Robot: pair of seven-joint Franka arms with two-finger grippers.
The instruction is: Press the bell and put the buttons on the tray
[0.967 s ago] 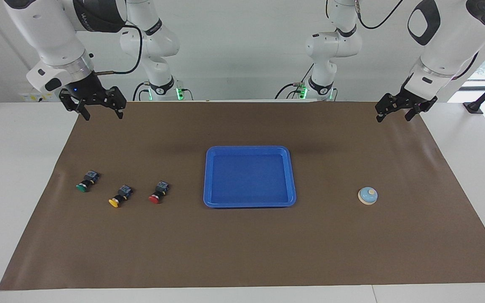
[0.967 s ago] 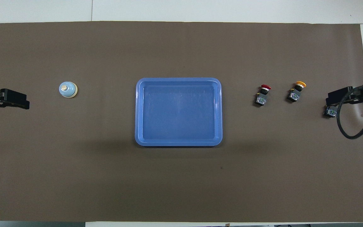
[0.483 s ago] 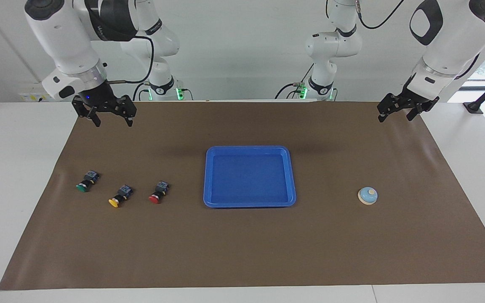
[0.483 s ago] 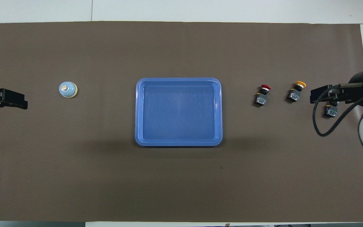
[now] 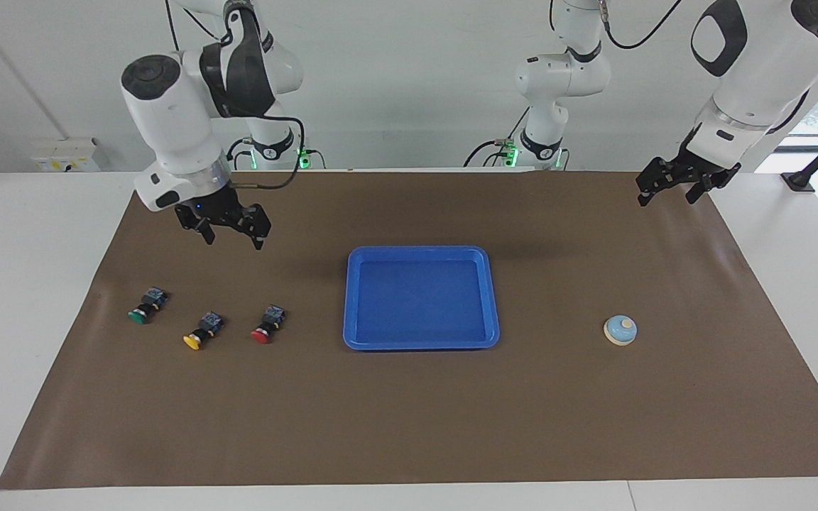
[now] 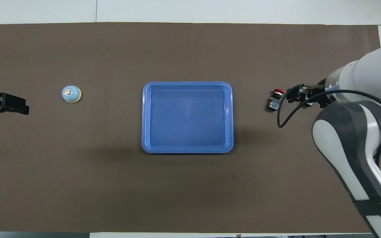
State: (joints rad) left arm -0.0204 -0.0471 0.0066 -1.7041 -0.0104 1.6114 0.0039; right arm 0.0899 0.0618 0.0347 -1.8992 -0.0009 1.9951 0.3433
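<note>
A: Jaws first. How do they stand?

B: Both are spread wide with nothing between them. The right gripper [image 5: 227, 236] hangs in the upper left of the facing view, above the brown mat [image 5: 409, 419], touching nothing. The left gripper [image 5: 672, 190] hangs at the upper right of that view, over the mat's corner, and that arm waits.

A: And the tray?

B: The blue tray [image 5: 493, 298] lies flat at mid-frame. It is shallow, with rounded corners and a raised rim, and nothing lies in it.

A: Where are the buttons?

B: All three lie on their sides on the mat at the lower left of the facing view, black bodies with round caps. The red button [image 5: 267, 326] is just beside the tray, the yellow button [image 5: 203, 331] next along, and the green button [image 5: 146, 306] closest to the frame's left edge. In the overhead view only the red one shows, at the right; the right arm covers the other two.

A: The bell?

B: The bell [image 5: 620, 330] sits upright at the right of the facing view, well apart from the tray: a light blue dome with a cream knob and a cream rim.
</note>
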